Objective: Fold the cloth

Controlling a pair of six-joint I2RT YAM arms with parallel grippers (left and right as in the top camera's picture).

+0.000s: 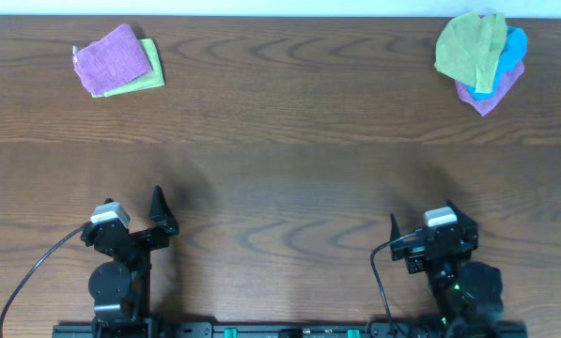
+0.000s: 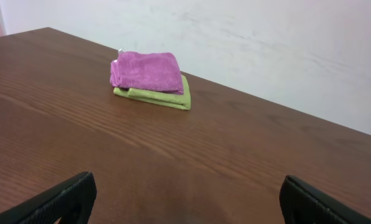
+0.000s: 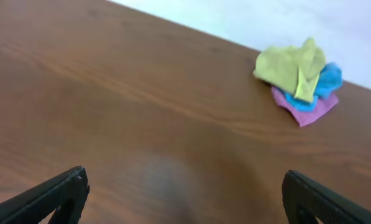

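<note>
Cloth (image 1: 116, 56) — mauve, folded square — atop a folded lime-green cloth (image 1: 152, 81), far-left corner of the bench (image 1: 280, 160). Far right, a crumpled pile (image 1: 477, 52) of green, blue and purple fabric. Left claw (image 2: 186, 188) and right claw (image 3: 185, 182) both spread wide, empty — well apart from either stack.

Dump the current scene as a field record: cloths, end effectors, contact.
left stack: folded purple cloth on top of folded green cloth, far left corner
right pile: crumpled green cloth on top, blue cloth and crumpled purple cloth underneath
left end effector: open, empty
right end effector: open, empty
contact: neither touches any cloth
surface: wooden table
</note>
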